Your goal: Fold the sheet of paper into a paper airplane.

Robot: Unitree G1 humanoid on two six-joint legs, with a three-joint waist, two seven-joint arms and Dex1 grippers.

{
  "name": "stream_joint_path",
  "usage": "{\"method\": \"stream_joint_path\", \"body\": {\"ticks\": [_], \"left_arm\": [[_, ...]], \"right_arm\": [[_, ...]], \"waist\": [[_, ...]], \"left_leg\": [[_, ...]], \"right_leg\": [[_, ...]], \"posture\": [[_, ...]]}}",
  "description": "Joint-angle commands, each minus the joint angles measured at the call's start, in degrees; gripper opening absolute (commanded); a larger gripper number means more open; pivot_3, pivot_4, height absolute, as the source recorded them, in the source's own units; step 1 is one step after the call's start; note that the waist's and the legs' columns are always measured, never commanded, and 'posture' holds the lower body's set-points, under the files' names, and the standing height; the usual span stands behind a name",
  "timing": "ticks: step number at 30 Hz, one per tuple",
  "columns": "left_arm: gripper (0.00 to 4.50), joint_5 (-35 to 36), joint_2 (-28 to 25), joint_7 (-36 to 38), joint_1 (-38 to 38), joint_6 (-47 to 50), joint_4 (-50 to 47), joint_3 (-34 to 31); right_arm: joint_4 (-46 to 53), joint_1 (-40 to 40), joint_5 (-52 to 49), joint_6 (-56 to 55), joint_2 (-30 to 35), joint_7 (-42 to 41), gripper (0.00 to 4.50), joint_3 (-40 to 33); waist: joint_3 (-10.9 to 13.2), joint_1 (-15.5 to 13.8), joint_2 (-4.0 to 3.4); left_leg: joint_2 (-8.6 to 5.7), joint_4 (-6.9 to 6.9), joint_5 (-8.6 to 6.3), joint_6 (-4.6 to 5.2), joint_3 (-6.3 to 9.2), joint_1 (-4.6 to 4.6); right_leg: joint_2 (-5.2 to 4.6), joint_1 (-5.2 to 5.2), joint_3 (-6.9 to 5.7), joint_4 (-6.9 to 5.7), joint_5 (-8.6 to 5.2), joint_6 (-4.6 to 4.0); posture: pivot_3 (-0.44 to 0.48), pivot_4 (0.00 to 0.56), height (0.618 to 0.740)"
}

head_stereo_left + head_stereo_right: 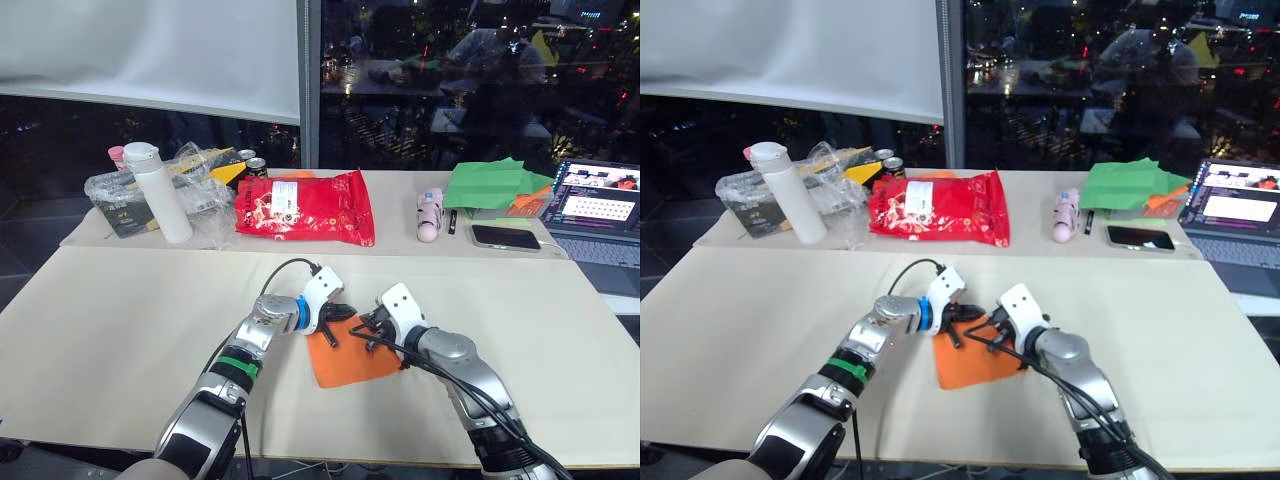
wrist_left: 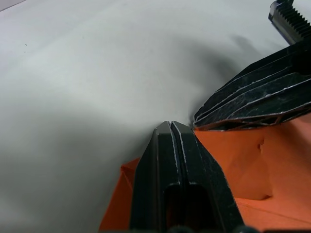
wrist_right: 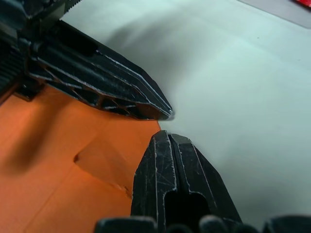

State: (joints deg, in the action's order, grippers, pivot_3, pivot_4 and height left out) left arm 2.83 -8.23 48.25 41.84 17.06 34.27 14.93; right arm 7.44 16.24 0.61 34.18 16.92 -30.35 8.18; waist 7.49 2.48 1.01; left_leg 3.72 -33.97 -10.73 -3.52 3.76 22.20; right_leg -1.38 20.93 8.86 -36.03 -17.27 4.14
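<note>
Left gripper [image 1: 333, 318]: its two black fingers are pressed flat together, with no gap. The tips sit at the far edge of the orange paper, pushing down on it, not holding it.

Sheet of paper [image 1: 345, 360]: it lies flat on the table [image 1: 120, 330], in the middle near the front, between the two arms. It looks like a short wedge with a little raised crease near the far edge. It is not a plane yet.

Right gripper [image 1: 368, 330]: its fingers are closed tight too. The tips rest at the same far edge, just beside the left tips and almost touching them.

Step in hand: I think this is an early fold. Both grippers seem to be pressing down one crease at the far corner.

Next move: it likely needs one gripper to keep the paper pinned while the other slides along the crease or lifts an edge. The paper is thin and could slip or crumple, so go slow.

Back of the table, left to right: a white bottle [image 1: 160, 190], a clear plastic bag [image 1: 200, 185], a red snack bag [image 1: 305, 208], green paper sheets [image 1: 495, 185], a phone [image 1: 505, 237], a laptop [image 1: 600, 215].

Writing: the red snack bag has a white label, but the words are too small to read. The laptop screen is too small to read too.
</note>
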Motion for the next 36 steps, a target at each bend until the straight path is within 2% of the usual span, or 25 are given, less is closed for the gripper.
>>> {"method": "stream_joint_path", "body": {"ticks": [1,19,28,36], "left_arm": [[0.00,-0.8,0.2,0.3,-0.5,0.1,-0.1,0.8],[0.00,-1.2,1.4,0.8,-0.3,-0.8,0.7,0.7],[0.00,-1.3,1.2,1.1,-0.3,-0.8,0.8,0.6],[0.00,1.5,1.4,-0.9,-1.1,2.8,-2.5,-3.2]], "right_arm": [[2.1,-1.5,-1.6,-0.1,1.7,0.1,0.02,-2.5],[6.6,-8.0,-4.3,-1.9,5.5,0.7,0.02,-3.7],[8.7,-6.1,-5.9,-1.5,6.6,0.7,0.02,-6.1],[4.1,-2.3,-5.7,-3.9,2.7,-0.5,0.02,0.0]], "waist": [[0.0,0.0,0.00],[0.0,0.0,0.01],[0.0,0.0,0.01],[0.0,0.4,0.00]], "left_leg": [[0.00,0.00,0.00,0.00,0.01,0.00],[0.00,0.00,0.00,0.00,0.01,0.01],[-0.01,0.00,0.00,0.00,0.01,0.02],[0.01,0.01,0.00,0.00,0.05,0.02]], "right_leg": [[0.00,0.00,0.00,0.00,0.00,0.00],[0.00,-0.01,0.00,0.02,-0.02,0.03],[0.00,0.00,0.00,0.03,-0.02,0.03],[0.03,0.02,0.00,-0.01,-0.02,0.03]], "posture": [[0.000,0.150,0.719],[0.000,0.150,0.719],[0.000,0.150,0.719],[0.000,0.150,0.719]]}}
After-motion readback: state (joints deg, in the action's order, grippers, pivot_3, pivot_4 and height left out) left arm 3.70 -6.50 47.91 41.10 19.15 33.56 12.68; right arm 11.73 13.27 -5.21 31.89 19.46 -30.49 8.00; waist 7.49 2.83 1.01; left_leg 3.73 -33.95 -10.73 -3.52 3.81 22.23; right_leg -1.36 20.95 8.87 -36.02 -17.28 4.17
